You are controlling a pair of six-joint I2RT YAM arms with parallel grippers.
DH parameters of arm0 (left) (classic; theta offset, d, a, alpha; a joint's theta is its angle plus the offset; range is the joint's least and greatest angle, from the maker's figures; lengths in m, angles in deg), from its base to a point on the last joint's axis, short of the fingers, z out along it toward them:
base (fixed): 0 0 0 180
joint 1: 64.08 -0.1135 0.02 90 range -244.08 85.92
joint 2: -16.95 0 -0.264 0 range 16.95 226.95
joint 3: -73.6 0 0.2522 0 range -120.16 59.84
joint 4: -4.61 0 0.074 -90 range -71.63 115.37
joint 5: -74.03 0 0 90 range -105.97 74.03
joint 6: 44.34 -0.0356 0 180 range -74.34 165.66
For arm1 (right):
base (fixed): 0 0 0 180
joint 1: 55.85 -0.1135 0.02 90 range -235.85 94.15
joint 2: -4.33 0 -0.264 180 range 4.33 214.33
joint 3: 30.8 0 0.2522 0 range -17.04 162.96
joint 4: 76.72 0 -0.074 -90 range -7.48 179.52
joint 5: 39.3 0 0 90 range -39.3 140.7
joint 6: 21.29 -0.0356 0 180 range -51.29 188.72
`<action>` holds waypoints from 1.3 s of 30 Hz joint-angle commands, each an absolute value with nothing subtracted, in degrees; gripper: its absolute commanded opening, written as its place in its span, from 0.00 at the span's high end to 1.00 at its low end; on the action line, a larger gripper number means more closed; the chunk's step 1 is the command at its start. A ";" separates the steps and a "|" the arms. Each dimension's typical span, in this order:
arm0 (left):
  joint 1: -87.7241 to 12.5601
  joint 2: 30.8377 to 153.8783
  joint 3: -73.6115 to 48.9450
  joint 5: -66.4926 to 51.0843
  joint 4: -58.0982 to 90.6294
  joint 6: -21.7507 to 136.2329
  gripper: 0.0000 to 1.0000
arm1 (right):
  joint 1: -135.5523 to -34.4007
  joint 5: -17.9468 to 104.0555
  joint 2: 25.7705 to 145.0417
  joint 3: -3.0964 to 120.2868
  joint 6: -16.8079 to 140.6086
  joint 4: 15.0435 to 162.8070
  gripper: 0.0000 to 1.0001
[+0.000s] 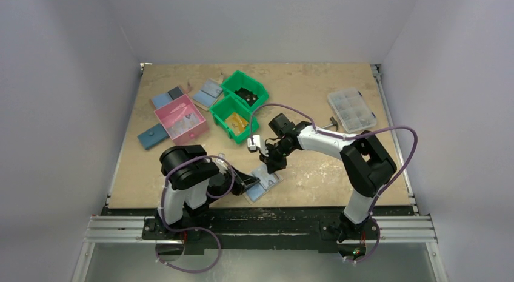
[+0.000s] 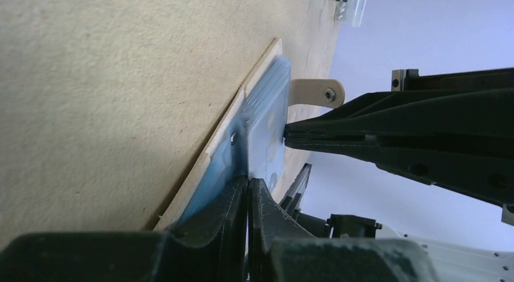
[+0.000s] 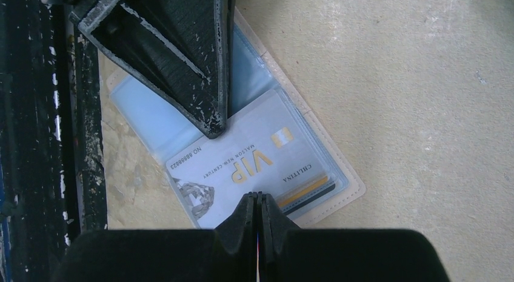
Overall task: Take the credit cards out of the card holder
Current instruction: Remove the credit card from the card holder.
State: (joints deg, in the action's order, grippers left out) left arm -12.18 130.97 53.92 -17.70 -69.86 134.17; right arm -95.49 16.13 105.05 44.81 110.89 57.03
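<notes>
Nearest the lens in the left wrist view, the left gripper (image 2: 248, 185) has its fingers closed together with only a hairline between them. Its tips are down on the light-blue panel of the card holder (image 2: 267, 112).

From above, the holder lies open at the lower middle of the frame, on the table (image 1: 339, 82) close to its near edge. The left gripper comes in from the left and the right gripper (image 1: 271, 168) from the upper right.

In the right wrist view, a white VIP card (image 3: 242, 167) sits in the holder's right half, with a striped card (image 3: 306, 188) peeking from beneath it. The right gripper's fingers are also closed together, tips touching the VIP card's lower edge; I cannot tell whether they pinch it.

Across the upper part of the top view stand a pink bin (image 1: 180, 119), two green bins (image 1: 242, 91) and a clear box (image 1: 351, 109).
</notes>
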 commanded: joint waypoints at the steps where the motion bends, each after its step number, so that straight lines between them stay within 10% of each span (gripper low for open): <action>1: -11.94 137.67 55.63 -19.83 -83.46 133.76 0.96 | -96.72 12.63 106.54 45.19 112.13 53.66 1.00; 17: -11.85 122.25 58.24 -20.12 -60.71 123.76 1.00 | -95.40 18.08 105.37 45.72 106.86 57.01 0.88; 28: -11.87 137.22 59.79 -16.79 -83.09 128.33 1.00 | -95.40 16.14 105.05 45.98 108.56 55.69 0.82; 39: -11.86 137.62 59.22 -17.44 -83.05 128.97 0.61 | -95.40 17.21 105.84 45.76 109.02 55.07 0.83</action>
State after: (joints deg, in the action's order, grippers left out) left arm -12.31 130.86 56.35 -15.06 -70.60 135.31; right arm -95.49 16.85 105.23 45.42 108.24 56.13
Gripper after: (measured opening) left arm 0.360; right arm 0.176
